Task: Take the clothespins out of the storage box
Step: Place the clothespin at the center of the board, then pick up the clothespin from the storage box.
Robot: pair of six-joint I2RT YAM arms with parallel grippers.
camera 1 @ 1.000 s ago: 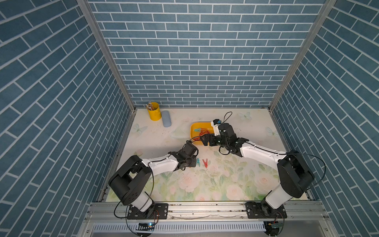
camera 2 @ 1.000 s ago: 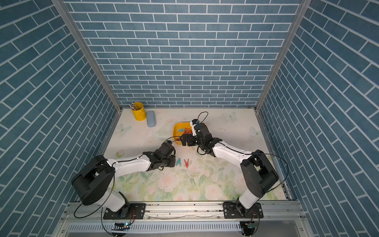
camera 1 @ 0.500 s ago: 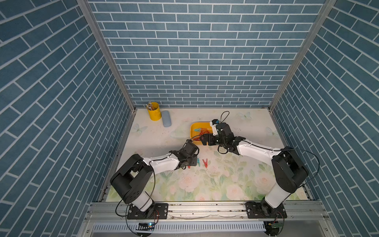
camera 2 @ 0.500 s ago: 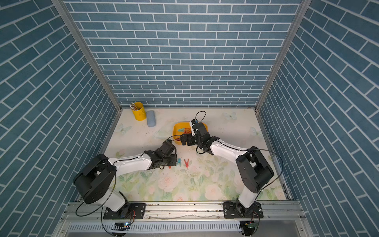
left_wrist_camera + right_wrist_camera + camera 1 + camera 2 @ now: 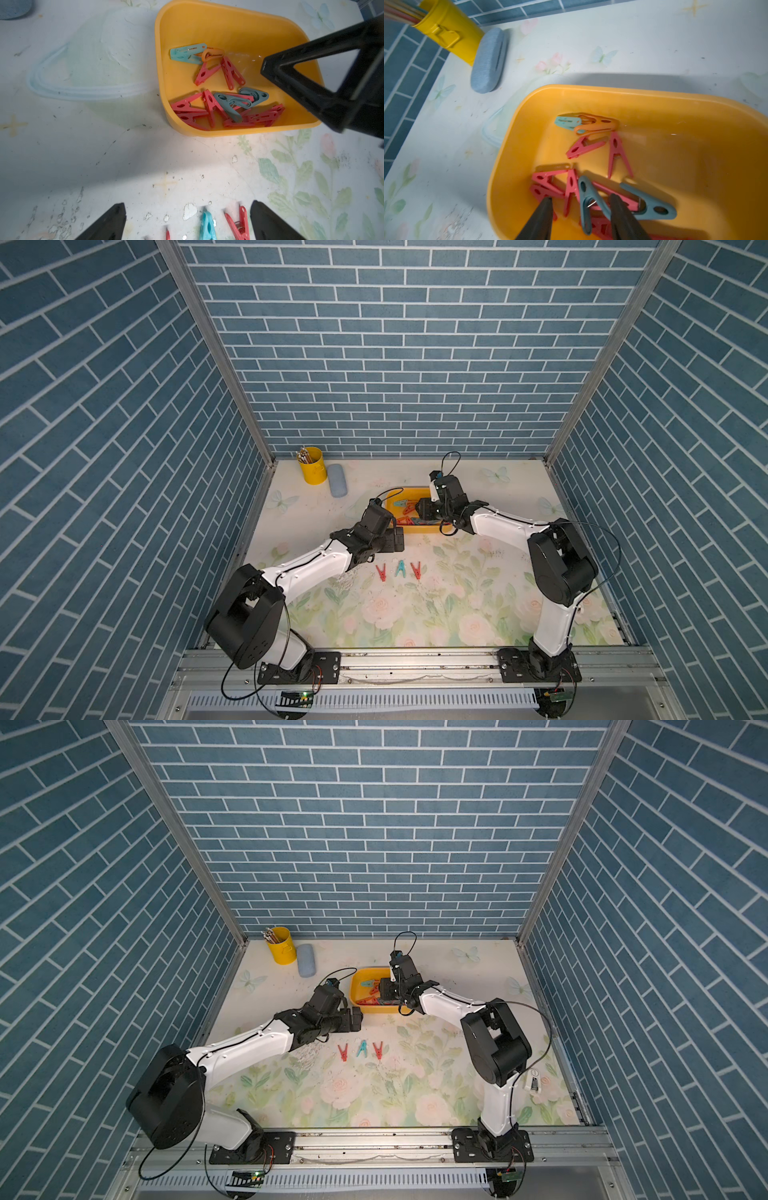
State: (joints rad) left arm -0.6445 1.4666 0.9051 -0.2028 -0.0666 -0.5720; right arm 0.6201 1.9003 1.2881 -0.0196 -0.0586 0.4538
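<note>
The yellow storage box [image 5: 419,529] [image 5: 374,1009] holds several clothespins [image 5: 207,104], mostly red, some teal, one orange [image 5: 593,124]. Three more clothespins, red, teal and red [image 5: 401,569] [image 5: 362,1048], lie in a row on the table in front of it. My left gripper [image 5: 187,207] [image 5: 397,539] hangs open and empty between the row and the box. My right gripper [image 5: 581,198] [image 5: 417,510] reaches down into the box. Its jaws stand apart, straddling a red peg [image 5: 571,187] and a dark teal peg [image 5: 585,199].
A yellow pencil cup [image 5: 311,466] and a grey-blue case [image 5: 337,486] stand at the back left. A pale shape is printed on the table beside the box. Blue brick walls close in the table on three sides.
My left gripper opened, left a red clothespin at the row's left end and drew back toward the box. My right gripper's jaws narrowed around pegs in the box.
</note>
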